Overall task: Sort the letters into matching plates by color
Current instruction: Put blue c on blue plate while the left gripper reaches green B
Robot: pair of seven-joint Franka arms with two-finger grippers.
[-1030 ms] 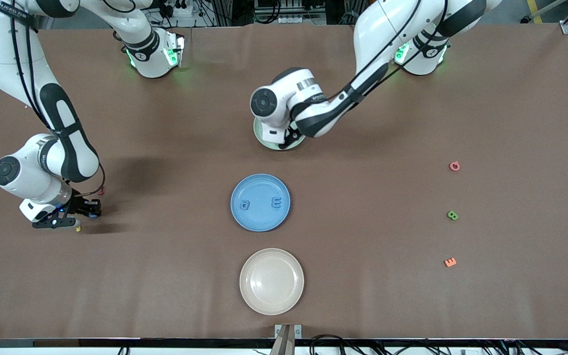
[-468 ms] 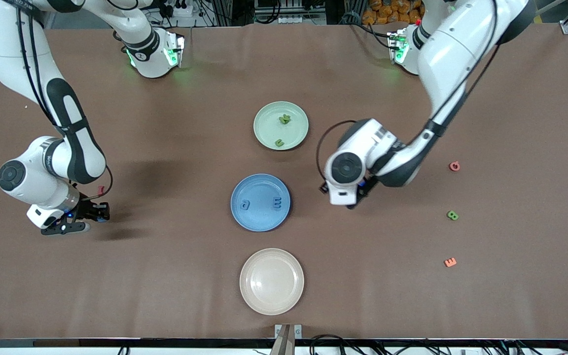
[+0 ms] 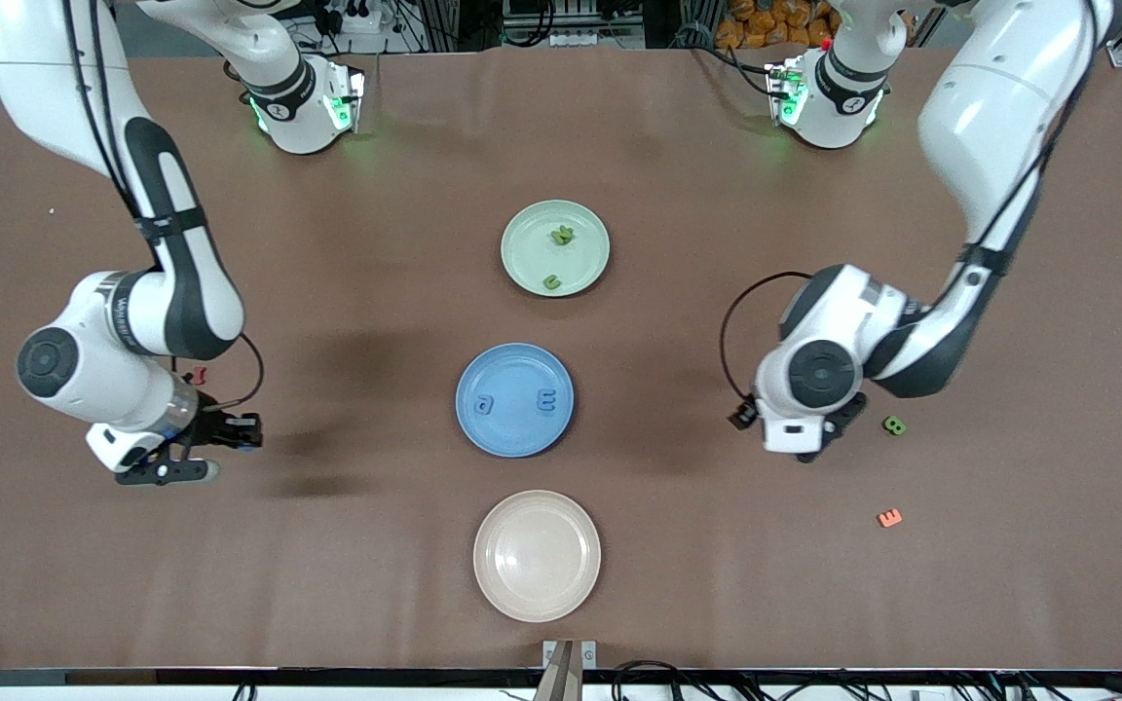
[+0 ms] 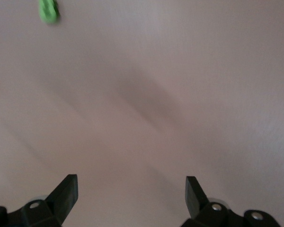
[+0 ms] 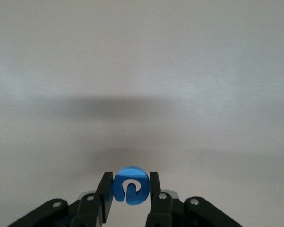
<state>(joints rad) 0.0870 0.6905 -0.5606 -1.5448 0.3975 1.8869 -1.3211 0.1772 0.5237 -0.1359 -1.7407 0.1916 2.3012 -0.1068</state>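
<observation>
My right gripper [image 3: 236, 434] is shut on a small blue letter [image 5: 130, 186] and hangs over bare table toward the right arm's end, apart from the blue plate [image 3: 514, 362]. That plate holds two blue letters [image 3: 486, 404]. My left gripper [image 4: 131, 189] is open with nothing in it. It hovers over the table [image 3: 812, 440] next to a green letter [image 3: 894, 425], which also shows in the left wrist view [image 4: 48, 10]. The pale green plate [image 3: 585, 226] carries two green letters [image 3: 562, 235]. The beige plate [image 3: 537, 555] holds nothing.
An orange letter [image 3: 889, 518] lies nearer to the front camera than the green one. A small red letter [image 3: 199, 375] sits on the table beside the right arm's wrist. The three plates stand in a row down the middle of the brown table.
The left arm swung away from the pale green plate to the green letter, uncovering that plate. The right gripper carried the blue letter a little toward the plates.
</observation>
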